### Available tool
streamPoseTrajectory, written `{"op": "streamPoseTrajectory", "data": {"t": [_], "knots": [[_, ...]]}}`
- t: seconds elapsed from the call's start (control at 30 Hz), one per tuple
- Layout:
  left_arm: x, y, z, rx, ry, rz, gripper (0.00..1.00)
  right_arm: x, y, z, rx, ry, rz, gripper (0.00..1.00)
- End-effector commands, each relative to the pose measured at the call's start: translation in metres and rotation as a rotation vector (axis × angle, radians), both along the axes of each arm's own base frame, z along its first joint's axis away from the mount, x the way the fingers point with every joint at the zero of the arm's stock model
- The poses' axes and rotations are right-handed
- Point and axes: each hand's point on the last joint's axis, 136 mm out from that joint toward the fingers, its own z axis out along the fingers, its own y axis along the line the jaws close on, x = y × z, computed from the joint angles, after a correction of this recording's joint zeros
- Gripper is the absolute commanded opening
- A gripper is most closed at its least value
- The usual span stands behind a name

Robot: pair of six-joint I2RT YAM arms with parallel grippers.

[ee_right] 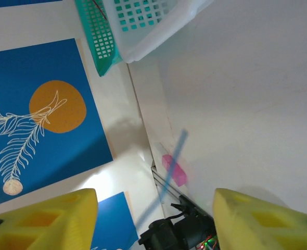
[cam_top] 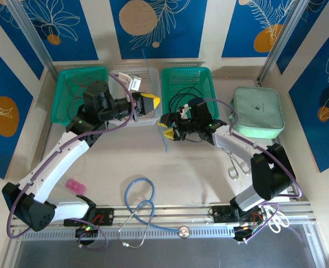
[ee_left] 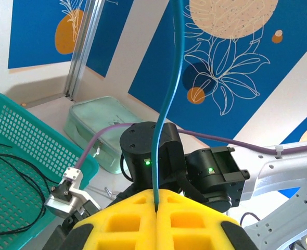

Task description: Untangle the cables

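A thin blue-grey cable rises straight up out of my left gripper, whose yellow pads are shut on it. From above, this left gripper hovers by the white basket, and the cable hangs down past my right gripper. My right gripper is open. The cable shows blurred in the gap between its fingers, touching neither. Black cables lie in the right green basket. They also show as black cables at the left of the left wrist view.
A left green basket and a white basket stand at the back. A mint pouch lies at the right, with scissors below it. A light-blue stethoscope and a pink object lie near the front rail.
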Motion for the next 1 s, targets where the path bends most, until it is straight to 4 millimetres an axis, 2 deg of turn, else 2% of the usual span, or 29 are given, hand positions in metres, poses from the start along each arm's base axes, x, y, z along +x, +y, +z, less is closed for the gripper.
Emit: {"op": "streamPoseTrajectory", "data": {"t": [0.0,0.17,0.3,0.33,0.37,0.47,0.5,0.53,0.57,0.77,0.9,0.97], "knots": [[-0.004,0.005,0.015,-0.04,-0.031,-0.006,0.0,-0.008,0.001,0.009,0.026,-0.002,0.029,0.69],[-0.002,0.005,0.013,-0.041,-0.026,-0.002,0.0,-0.014,0.021,0.009,0.066,0.015,0.09,0.73],[-0.002,0.004,0.01,-0.038,-0.021,-0.002,0.0,-0.016,0.036,0.01,0.093,0.019,0.13,0.73],[-0.003,0.005,0.01,-0.039,-0.022,-0.004,0.0,-0.015,0.039,0.013,0.108,0.01,0.137,0.69],[-0.003,0.005,0.01,-0.038,-0.02,-0.005,0.0,-0.014,0.041,0.015,0.118,0.006,0.141,0.62],[-0.002,0.008,0.01,-0.032,-0.017,0.001,0.0,-0.015,0.041,0.016,0.107,0.009,0.142,0.21],[-0.001,0.01,0.01,-0.031,-0.017,0.006,0.0,-0.014,0.038,0.014,0.09,0.011,0.129,0.11],[0.0,0.013,0.012,-0.031,-0.02,0.014,0.0,-0.013,0.034,0.014,0.068,0.002,0.115,0.01],[0.001,0.017,0.014,-0.032,-0.025,0.025,0.0,-0.011,0.025,0.013,0.037,0.002,0.088,0.0],[0.01,0.054,0.025,-0.052,-0.051,0.143,0.0,0.005,-0.054,0.015,-0.125,-0.046,-0.159,0.0],[0.014,0.068,0.024,-0.053,-0.051,0.195,0.0,0.006,-0.092,0.023,-0.164,-0.068,-0.255,0.0],[0.019,0.074,0.019,-0.049,-0.036,0.231,0.0,0.007,-0.105,0.036,-0.149,-0.113,-0.291,0.0]]}}
